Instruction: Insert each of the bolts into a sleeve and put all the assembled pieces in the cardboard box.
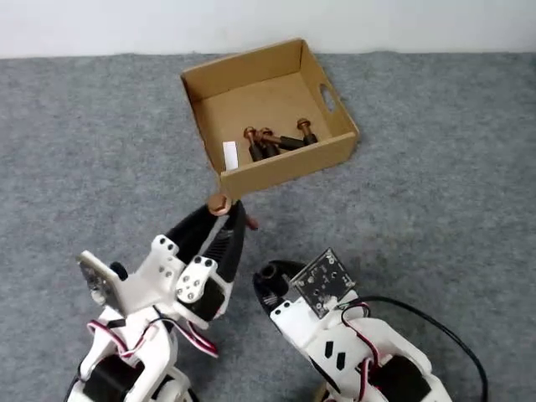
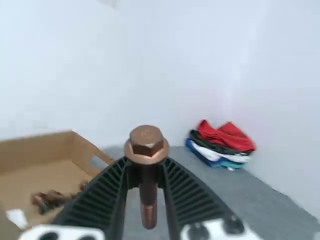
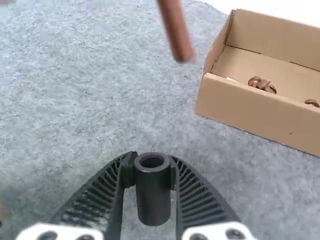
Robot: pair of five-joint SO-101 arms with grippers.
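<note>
Right wrist view: the right gripper (image 3: 151, 169) is clamped on a short dark cylindrical sleeve (image 3: 151, 196), one black ribbed finger on each side and the open bore facing the camera.
Sleeve position: held over the grey carpeted tabletop (image 3: 75, 100), near the robot's side and apart from the box.
High view, right arm: the right gripper (image 1: 270, 276) sits low in the picture, with the sleeve's dark round end (image 1: 266, 273) at its tip.
Left gripper: its fingers (image 2: 107, 192) are closed around the shank of a copper-coloured hex-head bolt (image 2: 146, 146); the flanged head stands clear beyond the fingertips of the left gripper (image 2: 146, 170).
Bolt position: from above, the bolt (image 1: 219, 203) lies just in front of the box's near wall, at the end of the left gripper (image 1: 222, 222). The right wrist camera catches its bare shank (image 3: 176, 30) hanging over the carpet beside the box corner.
Box: an open brown cardboard box (image 1: 285, 172) with a cut-out handle, set at an angle on the carpet (image 1: 435, 226) beyond both arms.
Box contents: assembled copper-and-dark pieces (image 1: 276, 141) lie along the near wall, three heads countable, with a small white slip (image 1: 230, 154) beside them.
Background: a pile of folded red, white and blue clothes (image 2: 220, 145) against a white wall (image 2: 75, 60).
</note>
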